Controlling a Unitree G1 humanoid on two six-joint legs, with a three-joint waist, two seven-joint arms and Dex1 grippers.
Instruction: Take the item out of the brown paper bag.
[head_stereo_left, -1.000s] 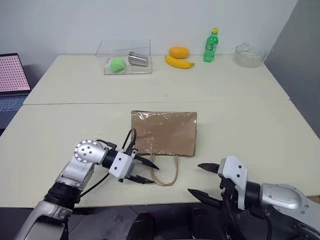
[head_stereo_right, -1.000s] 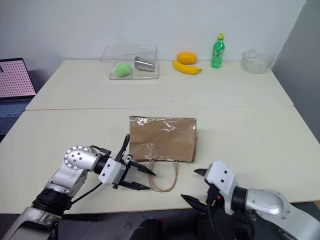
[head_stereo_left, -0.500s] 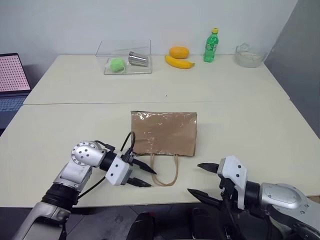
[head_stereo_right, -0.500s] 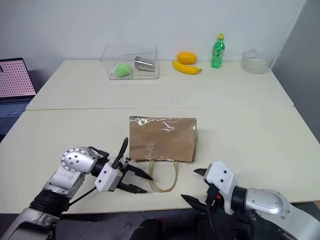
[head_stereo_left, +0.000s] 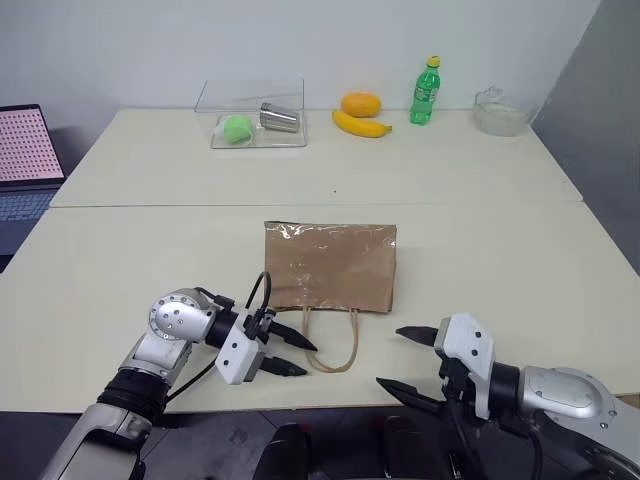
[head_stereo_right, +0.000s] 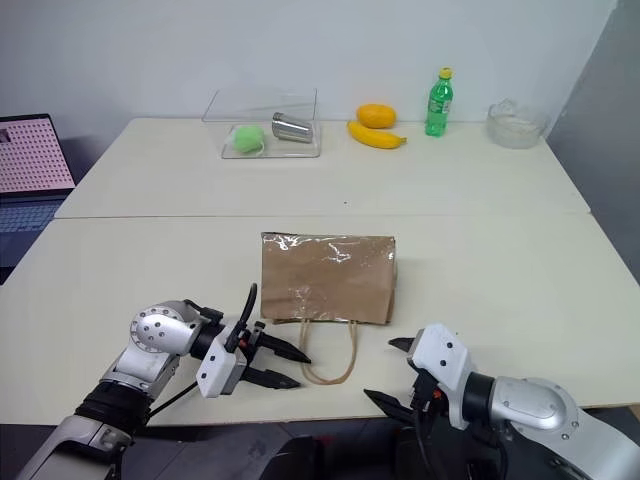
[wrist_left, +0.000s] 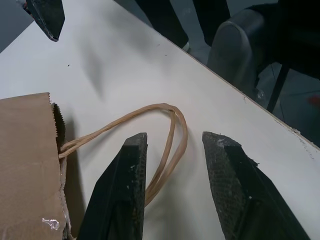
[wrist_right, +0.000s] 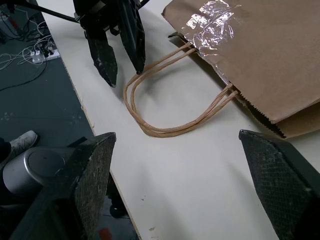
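Left gripper (head_stereo_left: 291, 356) rolled beside flat, crinkled brown paper bag (head_stereo_left: 330, 266).

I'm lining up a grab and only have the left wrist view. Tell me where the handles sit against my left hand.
Observer: The left hand is open, and the loop handles lie flat on the table just off its fingertips, not between them.
Operator: Say how the bag lies.
Observer: The brown paper bag lies flat on its side, mouth toward the robot, tape patch up.
Operator: Report the other hand.
Observer: The right hand is open wide, empty, at the near table edge, to the right of the handles.
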